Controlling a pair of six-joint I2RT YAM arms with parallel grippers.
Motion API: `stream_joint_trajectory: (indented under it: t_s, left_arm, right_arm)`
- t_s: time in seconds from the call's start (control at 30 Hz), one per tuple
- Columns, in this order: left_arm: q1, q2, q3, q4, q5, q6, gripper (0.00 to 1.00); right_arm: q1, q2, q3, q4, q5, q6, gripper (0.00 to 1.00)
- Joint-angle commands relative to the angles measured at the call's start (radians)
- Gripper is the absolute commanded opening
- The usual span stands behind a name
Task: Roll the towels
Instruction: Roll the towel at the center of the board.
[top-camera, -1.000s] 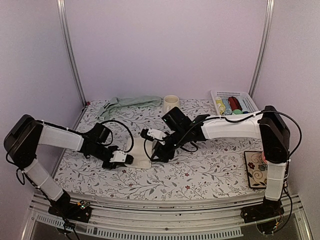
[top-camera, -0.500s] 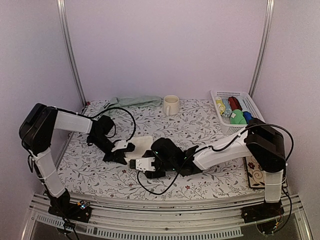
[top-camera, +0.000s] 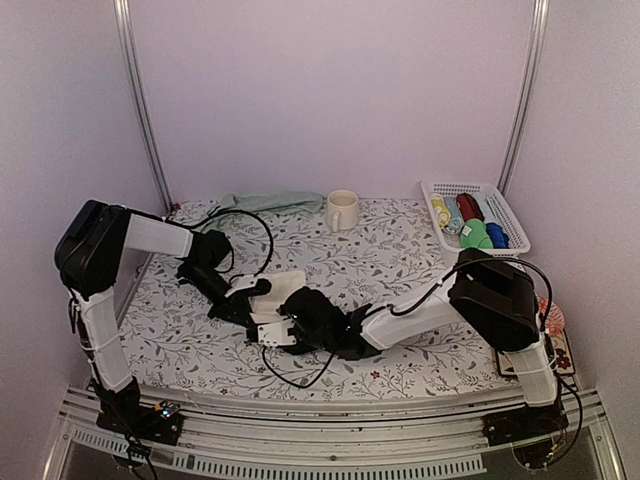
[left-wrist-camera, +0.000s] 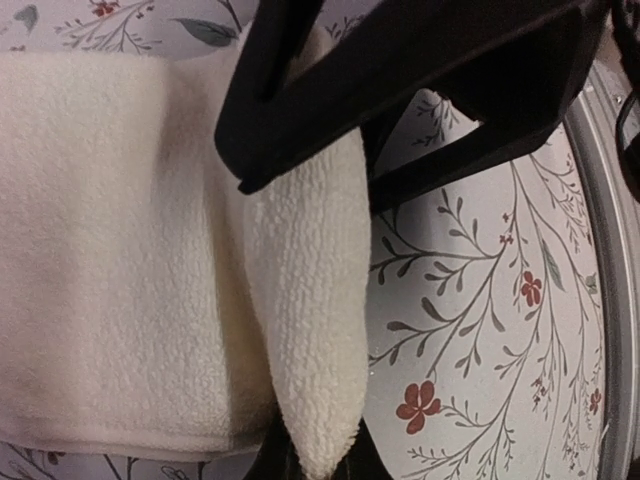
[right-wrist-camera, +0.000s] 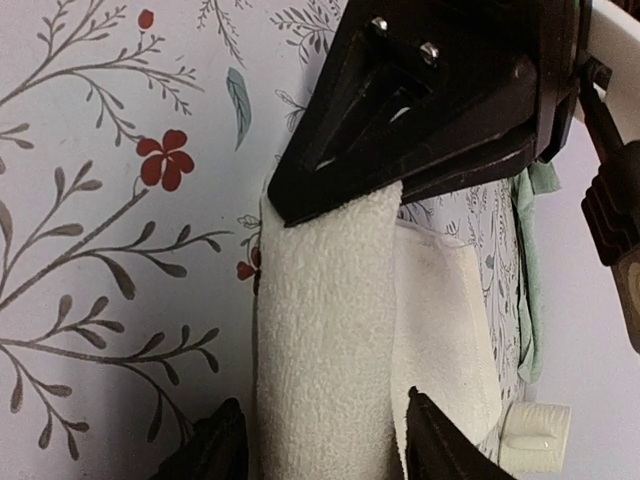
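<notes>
The cream towel (top-camera: 288, 288) lies partly folded on the floral tablecloth, left of centre; its blue mark is hidden. My left gripper (top-camera: 252, 300) is shut on a raised fold at the towel's near-left edge; in the left wrist view the fold (left-wrist-camera: 310, 300) tapers into my gripper (left-wrist-camera: 320, 465). My right gripper (top-camera: 277, 330) is low at the same edge. In the right wrist view its fingers (right-wrist-camera: 215, 450) stand open on either side of the rolled fold (right-wrist-camera: 325, 330). The sage green towel (top-camera: 262, 203) lies bunched at the back left.
A cream mug (top-camera: 342, 210) stands at the back centre. A white basket (top-camera: 497, 190) with coloured rolls sits at the back right. A patterned tile (top-camera: 505, 362) lies at the right edge. The two grippers are almost touching. Cables loop over the tablecloth.
My right arm has moved down and a little left at the towel's near edge. My left gripper has stayed almost still at the towel's left edge.
</notes>
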Motion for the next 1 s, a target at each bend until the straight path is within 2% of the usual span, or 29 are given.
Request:
stream_joint_trajectory:
  t_s: [0.0, 0.2, 0.23, 0.33, 0.4, 0.5, 0.7, 0.8, 0.97]
  left_arm:
    - [0.015, 0.070, 0.023, -0.080, 0.003, 0.010, 0.00]
    - [0.020, 0.082, 0.033, -0.087, 0.001, 0.013, 0.00]
    - [0.020, 0.082, 0.033, -0.086, 0.000, 0.013, 0.00]
    - [0.020, 0.075, 0.029, -0.071, -0.008, 0.004, 0.03]
    - [0.023, 0.061, 0.017, -0.049, -0.014, -0.005, 0.21]
    - [0.030, 0.022, -0.017, -0.001, -0.025, -0.016, 0.43]
    - [0.060, -0.174, -0.137, 0.138, -0.042, -0.045, 0.79]
    - [0.067, -0.255, -0.216, 0.224, -0.053, -0.042, 0.89]
    - [0.071, -0.383, -0.354, 0.412, -0.072, -0.053, 0.88]
  right_arm:
    - [0.006, 0.043, 0.025, 0.008, 0.069, -0.028, 0.44]
    - [0.007, 0.078, 0.059, -0.039, 0.094, -0.033, 0.21]
    - [0.006, 0.077, 0.064, -0.052, 0.084, -0.027, 0.14]
    - [0.006, 0.076, 0.086, -0.120, 0.046, -0.003, 0.06]
    - [0.006, 0.078, 0.107, -0.174, 0.015, 0.020, 0.04]
    - [0.005, 0.085, 0.141, -0.246, -0.026, 0.061, 0.03]
    - [-0.007, 0.085, 0.185, -0.377, -0.125, 0.139, 0.03]
    - [-0.018, 0.074, 0.200, -0.428, -0.180, 0.186, 0.03]
    - [-0.044, 0.077, 0.259, -0.549, -0.281, 0.266, 0.03]
